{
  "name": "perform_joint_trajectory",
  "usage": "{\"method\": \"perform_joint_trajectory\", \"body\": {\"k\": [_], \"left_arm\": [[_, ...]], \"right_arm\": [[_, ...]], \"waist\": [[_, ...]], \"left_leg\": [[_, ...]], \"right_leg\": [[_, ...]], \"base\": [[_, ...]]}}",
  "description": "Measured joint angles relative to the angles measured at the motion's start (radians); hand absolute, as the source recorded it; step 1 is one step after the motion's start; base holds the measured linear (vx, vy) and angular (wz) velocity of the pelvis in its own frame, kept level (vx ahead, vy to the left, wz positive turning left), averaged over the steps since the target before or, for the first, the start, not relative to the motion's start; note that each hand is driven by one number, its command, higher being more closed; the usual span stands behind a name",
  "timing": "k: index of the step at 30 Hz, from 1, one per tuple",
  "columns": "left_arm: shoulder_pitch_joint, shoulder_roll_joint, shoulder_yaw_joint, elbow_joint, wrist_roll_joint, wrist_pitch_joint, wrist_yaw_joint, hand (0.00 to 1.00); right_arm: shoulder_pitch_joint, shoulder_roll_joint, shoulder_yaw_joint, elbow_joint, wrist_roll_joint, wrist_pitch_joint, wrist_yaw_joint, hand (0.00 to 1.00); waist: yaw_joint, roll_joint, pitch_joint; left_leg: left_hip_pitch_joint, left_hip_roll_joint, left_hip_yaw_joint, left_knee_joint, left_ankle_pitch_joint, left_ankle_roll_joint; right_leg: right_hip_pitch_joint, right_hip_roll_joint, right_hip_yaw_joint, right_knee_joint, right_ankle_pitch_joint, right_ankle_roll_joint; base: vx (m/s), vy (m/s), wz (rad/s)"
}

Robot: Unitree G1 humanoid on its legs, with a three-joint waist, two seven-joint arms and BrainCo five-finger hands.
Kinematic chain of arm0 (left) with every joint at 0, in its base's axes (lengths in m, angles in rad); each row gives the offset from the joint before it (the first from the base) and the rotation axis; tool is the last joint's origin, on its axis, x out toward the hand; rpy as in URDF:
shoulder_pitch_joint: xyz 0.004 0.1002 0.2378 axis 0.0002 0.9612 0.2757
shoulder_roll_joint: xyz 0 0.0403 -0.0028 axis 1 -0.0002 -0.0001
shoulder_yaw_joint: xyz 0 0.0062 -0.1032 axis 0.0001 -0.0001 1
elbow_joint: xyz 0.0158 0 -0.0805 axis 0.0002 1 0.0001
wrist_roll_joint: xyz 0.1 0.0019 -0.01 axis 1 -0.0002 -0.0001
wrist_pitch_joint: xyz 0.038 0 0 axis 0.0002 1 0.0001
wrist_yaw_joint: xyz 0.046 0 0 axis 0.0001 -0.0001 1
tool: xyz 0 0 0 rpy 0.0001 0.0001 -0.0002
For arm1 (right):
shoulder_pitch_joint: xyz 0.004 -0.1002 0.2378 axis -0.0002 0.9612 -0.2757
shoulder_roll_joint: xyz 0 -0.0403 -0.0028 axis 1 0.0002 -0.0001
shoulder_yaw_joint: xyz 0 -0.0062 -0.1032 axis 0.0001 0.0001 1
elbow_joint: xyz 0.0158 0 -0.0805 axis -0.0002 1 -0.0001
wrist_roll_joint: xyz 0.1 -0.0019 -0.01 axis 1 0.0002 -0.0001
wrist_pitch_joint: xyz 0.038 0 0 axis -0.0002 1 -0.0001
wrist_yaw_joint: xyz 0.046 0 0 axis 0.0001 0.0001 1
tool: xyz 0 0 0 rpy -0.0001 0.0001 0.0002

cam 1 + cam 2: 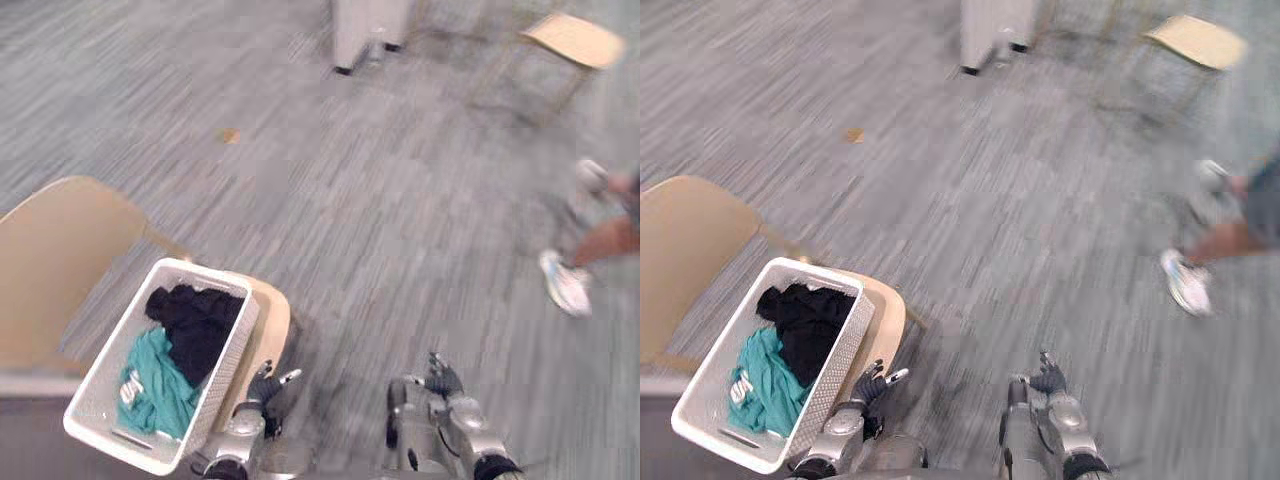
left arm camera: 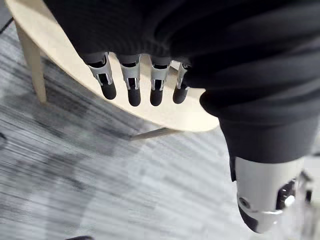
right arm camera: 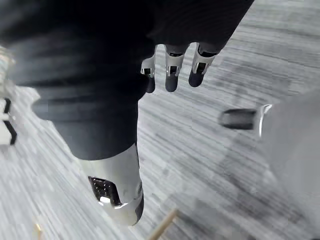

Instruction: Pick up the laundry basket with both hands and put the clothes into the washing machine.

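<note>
White laundry basket (image 1: pixel 226 372) sits on a tan chair (image 1: pixel 60 255), low on robot's L side. Inside: black clothes (image 1: pixel 196 322) at far end, teal cloth (image 1: pixel 156 386) at near end. L hand (image 1: pixel 262 388) is just beside basket's R wall, over the seat edge, fingers loose & holding nothing. R hand (image 1: pixel 440 384) is over grey carpet (image 1: pixel 380 200), well apart from basket, fingers loose too, nothing in it. White box (image 1: pixel 368 28) stands far off. A person's shoe (image 1: pixel 567 284) is at R.
</note>
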Motion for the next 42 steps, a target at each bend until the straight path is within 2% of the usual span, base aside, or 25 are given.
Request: {"method": "perform_joint_trajectory", "body": {"k": [3, 4, 5, 6, 7, 8, 9, 11, 12, 14, 17, 18, 19, 20, 21, 22, 24, 27, 28, 29, 30, 31, 34, 38, 42], "left_arm": [[0.003, -0.02, -0.005, 0.004, 0.004, -0.006, -0.002, 0.0], [0.004, -0.018, -0.005, 0.004, 0.004, -0.006, -0.002, 0.0], [0.009, -0.01, -0.012, 0.003, 0.005, -0.006, 0.0, 0.0], [0.02, 0.017, -0.034, 0.002, 0.004, -0.004, 0.0, 0.0], [0.021, 0.027, -0.044, 0.002, 0.004, -0.004, 0.001, 0.0], [0.02, 0.038, -0.052, -0.001, 0.004, -0.003, 0.0, 0.0], [0.014, 0.038, -0.048, -0.008, 0.004, -0.002, 0.002, 0.0], [0.018, 0.038, -0.05, -0.009, 0.004, 0.0, 0.002, 0.0], [0.03, 0.042, -0.053, -0.017, 0.005, 0.0, 0.002, 0.0], [0.065, 0.057, -0.059, -0.049, 0.005, -0.003, 0.001, 0.0], [0.103, 0.078, -0.076, -0.066, 0.004, -0.005, 0.001, 0.0], [0.113, 0.087, -0.086, -0.069, 0.004, -0.007, 0.0, 0.0], [0.119, 0.09, -0.088, -0.068, 0.005, -0.007, -0.001, 0.0], [0.126, 0.097, -0.09, -0.068, 0.005, -0.007, -0.001, 0.0], [0.127, 0.106, -0.09, -0.068, 0.005, -0.007, -0.001, 0.0], [0.13, 0.111, -0.09, -0.068, 0.005, -0.009, 0.0, 0.0], [0.142, 0.116, -0.09, -0.068, 0.005, -0.011, 0.001, 0.0], [0.141, 0.114, -0.091, -0.067, 0.005, -0.013, 0.001, 0.0], [0.132, 0.114, -0.091, -0.065, 0.005, -0.016, 0.0, 0.0], [0.123, 0.112, -0.092, -0.061, 0.005, -0.021, 0.0, 0.0], [0.116, 0.109, -0.091, -0.057, 0.006, -0.022, 0.001, 0.0], [0.115, 0.1, -0.087, -0.058, 0.012, -0.031, 0.003, 0.0], [0.118, 0.077, -0.086, -0.046, 0.024, -0.038, 0.001, 0.0], [0.116, 0.072, -0.086, -0.047, 0.043, -0.044, 0.0, 0.0], [0.114, 0.102, -0.096, -0.048, 0.054, -0.046, 0.0, 0.0]], "right_arm": [[-0.002, -0.003, -0.009, -0.016, 0.0, -0.007, -0.01, 0.0], [-0.006, -0.007, -0.009, -0.019, 0.0, -0.014, -0.009, 0.0], [-0.007, -0.01, -0.009, -0.023, 0.0, -0.014, -0.009, 0.0], [-0.004, -0.001, -0.01, -0.027, 0.0, -0.017, -0.01, 0.0], [-0.004, 0.002, -0.012, -0.027, 0.0, -0.019, -0.01, 0.0], [-0.005, 0.006, -0.028, -0.028, 0.0, -0.022, -0.01, 0.0], [-0.007, 0.004, -0.04, -0.038, 0.0, -0.023, -0.016, 0.0], [-0.005, 0.001, -0.057, -0.057, 0.0, -0.022, -0.031, 0.0], [0.009, 0.001, -0.08, -0.073, 0.0, -0.022, -0.034, 0.0], [0.037, 0.017, -0.095, -0.131, 0.0, -0.023, -0.048, 0.0], [0.022, 0.006, -0.116, -0.172, -0.013, -0.032, -0.05, 0.0], [0.02, 0.003, -0.115, -0.177, -0.022, -0.032, -0.05, 0.0], [0.025, 0.003, -0.113, -0.188, -0.025, -0.032, -0.05, 0.0], [0.032, 0.004, -0.112, -0.21, -0.038, -0.033, -0.051, 0.0], [0.052, 0.004, -0.107, -0.231, -0.047, -0.034, -0.053, 0.0], [0.063, 0.005, -0.103, -0.244, -0.056, -0.033, -0.055, 0.0], [0.067, 0.005, -0.084, -0.287, -0.084, -0.034, -0.072, 0.0], [0.056, 0.005, -0.082, -0.34, -0.099, -0.037, -0.084, 0.0], [0.055, 0.004, -0.073, -0.374, -0.118, -0.036, -0.093, 0.0], [0.056, 0.005, -0.064, -0.407, -0.137, -0.035, -0.093, 0.0], [0.052, 0.001, -0.06, -0.424, -0.151, -0.035, -0.094, 0.0], [0.032, -0.004, -0.034, -0.469, -0.197, -0.036, -0.094, 0.0], [0.003, -0.022, 0.047, -0.564, -0.306, -0.049, -0.092, 0.0], [-0.038, -0.071, 0.114, -0.568, -0.396, -0.053, -0.087, 0.0], [-0.111, -0.119, 0.19, -0.535, -0.451, -0.056, -0.067, 0.0]], "waist": [[-0.021, 0.003, -0.015], [-0.013, 0.004, -0.016], [-0.014, 0.007, -0.021], [-0.014, -0.016, -0.045], [-0.014, -0.028, -0.051], [-0.015, -0.05, -0.057], [-0.015, -0.053, -0.057], [-0.015, -0.056, -0.055], [-0.016, -0.063, -0.054], [-0.013, -0.086, -0.061], [-0.013, -0.097, -0.059], [-0.014, -0.1, -0.058], [-0.015, -0.103, -0.057], [-0.018, -0.102, -0.056], [-0.021, -0.103, -0.057], [-0.023, -0.104, -0.057], [-0.057, -0.122, -0.063], [-0.07, -0.118, -0.061], [-0.07, -0.111, -0.056], [-0.075, -0.105, -0.053], [-0.072, -0.096, -0.053], [-0.065, -0.086, -0.051], [-0.07, -0.082, -0.05], [-0.064, -0.082, -0.049], [-0.041, -0.082, -0.045]], "left_leg": [[-0.073, -0.007, -0.036, -0.136, 0.047, -0.026], [-0.104, -0.005, 0.001, -0.211, 0.128, -0.009], [-0.141, 0.002, 0.08, -0.251, 0.213, 0.016], [-0.16, 0.013, 0.219, -0.277, 0.253, 0.059], [-0.164, 0.013, 0.273, -0.296, 0.273, 0.072], [-0.174, 0.017, 0.393, -0.336, 0.295, 0.102], [-0.189, 0.041, 0.579, -0.317, 0.27, 0.151], [-0.217, 0.083, 0.82, -0.243, 0.233, 0.203], [-0.224, 0.077, 0.85, -0.216, 0.23, 0.208], [-0.218, 0.02, 0.784, -0.23, 0.224, 0.216], [-0.201, -0.047, 0.73, -0.225, 0.174, 0.247], [-0.171, -0.069, 0.714, -0.231, 0.157, 0.251], [-0.15, -0.085, 0.694, -0.233, 0.143, 0.249], [-0.127, -0.095, 0.664, -0.233, 0.135, 0.254], [-0.108, -0.098, 0.632, -0.248, 0.135, 0.252], [-0.096, -0.103, 0.606, -0.263, 0.139, 0.246], [-0.081, -0.122, 0.553, -0.302, 0.17, 0.235], [-0.082, -0.134, 0.486, -0.306, 0.183, 0.226], [-0.082, -0.135, 0.447, -0.299, 0.187, 0.218], [-0.08, -0.137, 0.414, -0.295, 0.188, 0.202], [-0.08, -0.129, 0.396, -0.298, 0.19, 0.186], [-0.085, -0.115, 0.384, -0.309, 0.205, 0.145], [-0.079, -0.083, 0.417, -0.348, 0.232, 0.101], [-0.087, -0.056, 0.523, -0.374, 0.253, 0.099], [-0.124, -0.084, 0.506, -0.393, 0.306, 0.106]], "right_leg": [[0.072, -0.042, -0.141, -0.009, -0.038, -0.018], [0.121, -0.046, -0.206, -0.029, -0.046, -0.02], [0.161, -0.043, -0.263, -0.038, -0.064, -0.02], [0.195, -0.065, -0.352, -0.042, -0.095, -0.014], [0.204, -0.076, -0.384, -0.044, -0.106, -0.014], [0.215, -0.092, -0.444, -0.053, -0.115, -0.01], [0.23, -0.097, -0.506, -0.054, -0.134, -0.01], [0.263, -0.11, -0.604, -0.025, -0.17, 0.017], [0.296, -0.124, -0.66, -0.008, -0.186, 0.029], [0.334, -0.152, -0.715, 0.022, -0.213, 0.054], [0.325, -0.275, -0.722, 0.255, -0.277, 0.08], [0.302, -0.338, -0.688, 0.395, -0.27, 0.069], [0.272, -0.373, -0.641, 0.491, -0.254, 0.03], [0.217, -0.384, -0.531, 0.611, -0.271, -0.047], [0.149, -0.33, -0.389, 0.678, -0.318, -0.026], [0.112, -0.289, -0.315, 0.683, -0.34, -0.006], [0.045, -0.18, -0.148, 0.552, -0.382, 0.023], [0.009, -0.074, 0.021, 0.328, -0.381, 0.04], [0.008, -0.04, 0.067, 0.227, -0.331, 0.031], [0.026, -0.034, 0.054, 0.188, -0.241, 0.0], [0.041, -0.03, 0.028, 0.17, -0.234, -0.008], [0.07, -0.022, -0.003, 0.125, -0.215, -0.023], [0.127, -0.017, -0.096, 0.064, -0.2, -0.039], [0.165, -0.021, -0.194, 0.05, -0.2, -0.039], [0.175, -0.042, -0.276, 0.019, -0.197, -0.041]], "base": [[0.33, -0.22, 1.7], [0.23, -0.189, 1.65], [0.24, -0.212, 2.1], [0.17, -0.157, 1.8], [0.13, -0.128, 1.87], [0.1, -0.065, 1.6], [0.11, -0.016, 1.66], [0.11, 0.073, 1.7], [0.1, 0.097, 1.68], [0.11, 0.111, 1.36], [0.11, 0.177, 0.89], [0.09, 0.19, 0.6], [0.12, 0.181, 0.51], [0.13, 0.128, 0.62], [0.13, 0.104, 0.73], [0.14, 0.062, 0.89], [0.17, 0.01, 0.99], [0.18, -0.066, 0.83], [0.18, -0.124, 1.08], [0.18, -0.141, 1.06], [0.15, -0.149, 0.82], [0.17, -0.193, 0.53], [0.14, -0.188, 0.71], [0.05, -0.049, 0.7], [0.01, 0.016, 0.69]]}}
